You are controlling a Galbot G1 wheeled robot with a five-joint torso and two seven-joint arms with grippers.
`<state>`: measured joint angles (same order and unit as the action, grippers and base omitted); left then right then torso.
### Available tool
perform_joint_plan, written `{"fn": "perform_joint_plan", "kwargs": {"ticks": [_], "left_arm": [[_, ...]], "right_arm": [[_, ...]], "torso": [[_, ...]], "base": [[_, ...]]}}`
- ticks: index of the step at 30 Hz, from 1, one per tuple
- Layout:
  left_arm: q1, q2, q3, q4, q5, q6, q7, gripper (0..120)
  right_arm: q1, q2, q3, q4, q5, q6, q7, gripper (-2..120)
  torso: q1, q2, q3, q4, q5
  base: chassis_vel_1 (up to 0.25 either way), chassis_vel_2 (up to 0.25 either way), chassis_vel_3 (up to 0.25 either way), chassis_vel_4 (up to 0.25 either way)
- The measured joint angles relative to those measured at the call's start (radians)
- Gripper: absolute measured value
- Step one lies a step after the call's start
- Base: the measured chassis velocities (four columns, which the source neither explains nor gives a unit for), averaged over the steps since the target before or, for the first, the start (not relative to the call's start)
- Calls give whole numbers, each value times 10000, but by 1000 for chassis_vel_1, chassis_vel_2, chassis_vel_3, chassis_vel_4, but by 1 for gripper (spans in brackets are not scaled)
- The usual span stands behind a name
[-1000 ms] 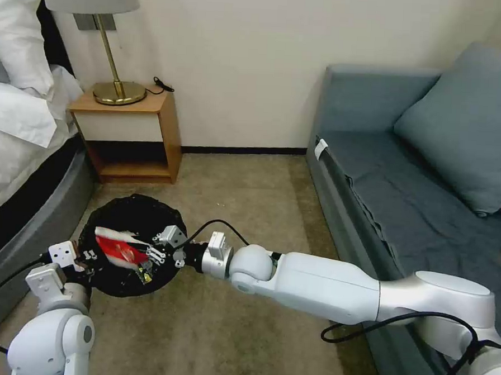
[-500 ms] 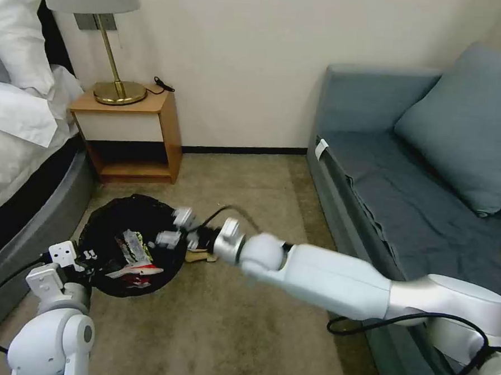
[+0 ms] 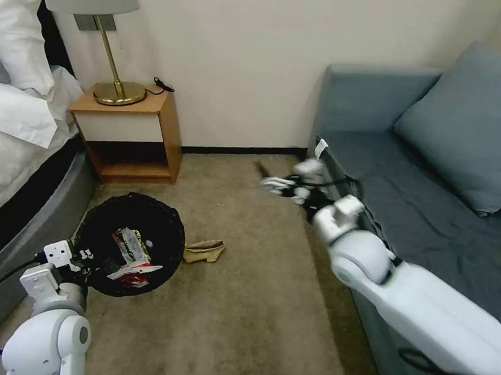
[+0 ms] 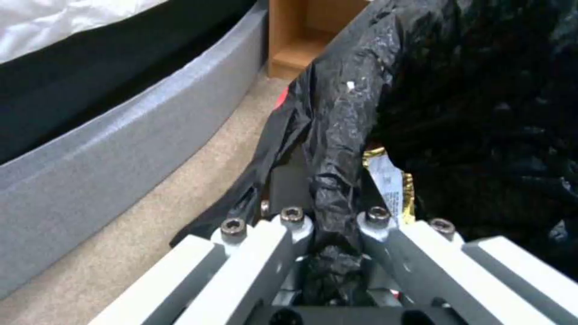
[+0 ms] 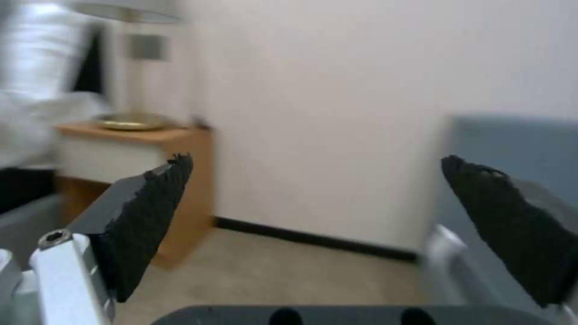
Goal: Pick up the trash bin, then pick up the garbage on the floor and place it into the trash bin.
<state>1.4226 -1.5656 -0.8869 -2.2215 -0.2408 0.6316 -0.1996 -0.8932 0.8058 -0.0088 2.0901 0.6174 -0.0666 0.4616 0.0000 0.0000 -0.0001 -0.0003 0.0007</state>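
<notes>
Left gripper [image 3: 84, 255] clamped on the near rim of the trash bin [image 3: 131, 215] — black liner bunched between the fingers [image 4: 289, 225] in the left wrist view. Inside the bin: red-and-white carton [image 3: 134, 272] and snack wrapper [image 3: 129, 244]. Crumpled tan paper bag [image 3: 204, 250] lying on the carpet [image 3: 238, 321] just beside the bin's right side, not touching any gripper. Right gripper [image 3: 281, 184] raised in the air by the front edge of the sofa [image 3: 407, 179], well apart from the bag — jaws spread wide, pads [image 5: 151, 216] empty.
</notes>
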Motion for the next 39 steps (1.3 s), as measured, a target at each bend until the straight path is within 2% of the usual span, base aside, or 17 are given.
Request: {"fn": "perform_joint_plan", "kwargs": {"ticks": [2,3,6,7,10,12,13,16,18,23,39], "left_arm": [[24,-7,-7,-4,8,1,1,3],[24,-7,-7,-4,8,1,1,3],[51,4,-48,-3,16,2,-3,3],[51,4,-48,-3,16,2,-3,3],[68,20,-73,-24,10,2,0,3],[78,20,-99,-87,-15,2,-1,3],[78,20,-99,-87,-15,2,-1,3],[106,4,-113,-122,-22,2,-2,3],[107,1,-113,-123,-22,1,-4,3],[108,-60,-85,-197,-8,16,-9,3],[61,-24,-194,-197,-78,36,-16,3]], "right_arm": [[-1292,285,965,686,-356,-210,319,100],[-1292,285,965,686,-356,-210,319,100],[-3168,841,1759,1388,-852,-226,369,100],[-3168,841,1759,1388,-852,-226,369,100],[-4264,1231,2031,1615,-1160,-117,366,100],[-5189,1774,2072,1790,-1572,127,316,100],[-5189,1774,2072,1790,-1572,127,316,100],[-5483,2438,1793,1808,-1822,243,239,100],[-5472,2531,1755,1803,-1835,250,228,100],[-4962,3383,1403,1404,-2016,285,82,100],[-4614,3188,1383,1007,-2015,698,-620,100]], "torso": [[0,0,0,0,-8],[0,0,0,0,-8],[0,0,0,3,-7],[0,0,0,3,-7],[-1,0,-1,0,-7],[0,1,0,2,-10],[0,1,0,2,-10],[-1,1,0,2,-11],[0,1,0,3,-10],[-1,1,1,3,-9],[0,1,1,3,-7]], "base": [[0,0,0,0],[0,0,0,0],[0,0,0,0],[0,0,0,0],[0,0,0,0],[0,0,0,0],[0,0,0,0],[0,0,0,0],[0,0,0,0],[0,0,0,0],[0,0,0,0]]}}
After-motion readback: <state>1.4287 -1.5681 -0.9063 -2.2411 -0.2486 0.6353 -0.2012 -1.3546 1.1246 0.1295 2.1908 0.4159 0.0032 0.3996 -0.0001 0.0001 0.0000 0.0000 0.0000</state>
